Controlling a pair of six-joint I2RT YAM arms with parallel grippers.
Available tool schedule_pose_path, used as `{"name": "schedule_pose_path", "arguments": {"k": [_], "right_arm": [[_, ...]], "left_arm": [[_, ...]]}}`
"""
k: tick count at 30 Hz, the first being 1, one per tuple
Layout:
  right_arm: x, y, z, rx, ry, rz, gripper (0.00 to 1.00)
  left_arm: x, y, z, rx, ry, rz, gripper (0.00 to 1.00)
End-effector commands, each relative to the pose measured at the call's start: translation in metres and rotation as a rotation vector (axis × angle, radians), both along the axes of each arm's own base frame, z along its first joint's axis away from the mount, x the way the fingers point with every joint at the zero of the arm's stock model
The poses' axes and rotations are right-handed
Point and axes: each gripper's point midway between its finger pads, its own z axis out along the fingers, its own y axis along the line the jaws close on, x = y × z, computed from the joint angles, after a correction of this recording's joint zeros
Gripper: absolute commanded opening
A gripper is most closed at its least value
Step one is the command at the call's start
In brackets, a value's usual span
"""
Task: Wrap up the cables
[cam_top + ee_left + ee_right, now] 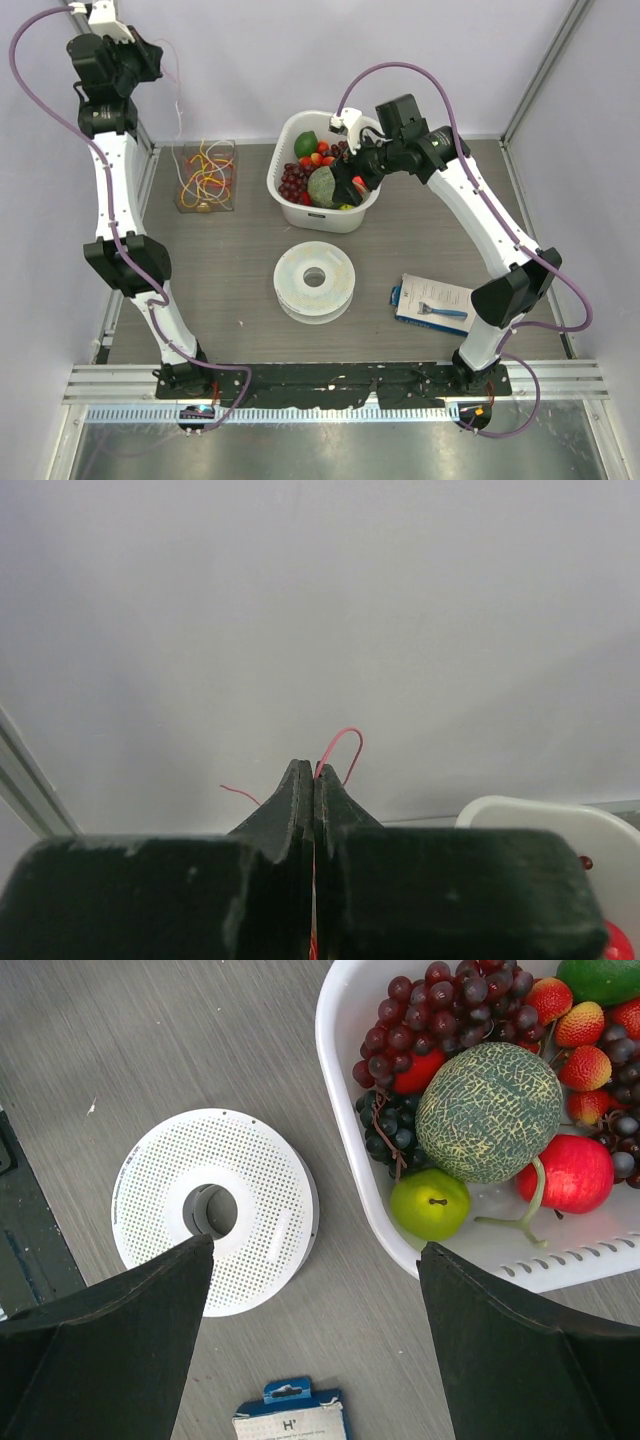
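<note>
From above, your thin red, orange and yellow cables [205, 172] lie tangled in a clear plastic box [232, 203] at ten o'clock on the table. One thin strand runs from near the box toward twelve o'clock, its long axis almost straight up the picture, to the raised left gripper [150, 57]. A white plastic basket [283, 140] sits at twelve o'clock of the white perforated spool [315, 300].

In the left wrist view, the jaws are pressed together on a red cable [347, 742], which loops out past the tips toward one o'clock.

In the right wrist view, your right gripper [315, 1247] stands wide apart, holding nothing. The basket holds purple grapes [405, 1020], a netted green melon [487, 1110], a green apple [428, 1205], a red apple [565, 1173] and strawberries [585, 1022]. The blue-and-white card pack [288, 1418] at six o'clock reads "H"; anything further is illegible.
</note>
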Motion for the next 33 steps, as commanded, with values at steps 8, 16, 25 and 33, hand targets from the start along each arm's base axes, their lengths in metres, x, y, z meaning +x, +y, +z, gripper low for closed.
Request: {"name": "schedule_pose_path", "arguments": {"k": [8,16,25,33], "right_arm": [[-0.007,-0.006,0.031,0.040,-0.100,0.002,0.89],[-0.005,-0.002,0.038,0.059,-0.103,0.003,0.89],[-0.004,0.000,0.044,0.078,-0.106,0.000,0.88],[0.008,0.008,0.047,0.130,-0.133,-0.026,0.88]], "left_arm": [[0.003,0.009,-0.021,0.060,0.008,0.035,0.00],[-0.030,-0.021,0.116,-0.056,-0.336,-0.109,0.00],[-0.082,-0.019,0.203,-0.066,-0.654,-0.039,0.00],[-0.022,-0.001,0.092,0.093,-0.300,0.014,0.00]]}}
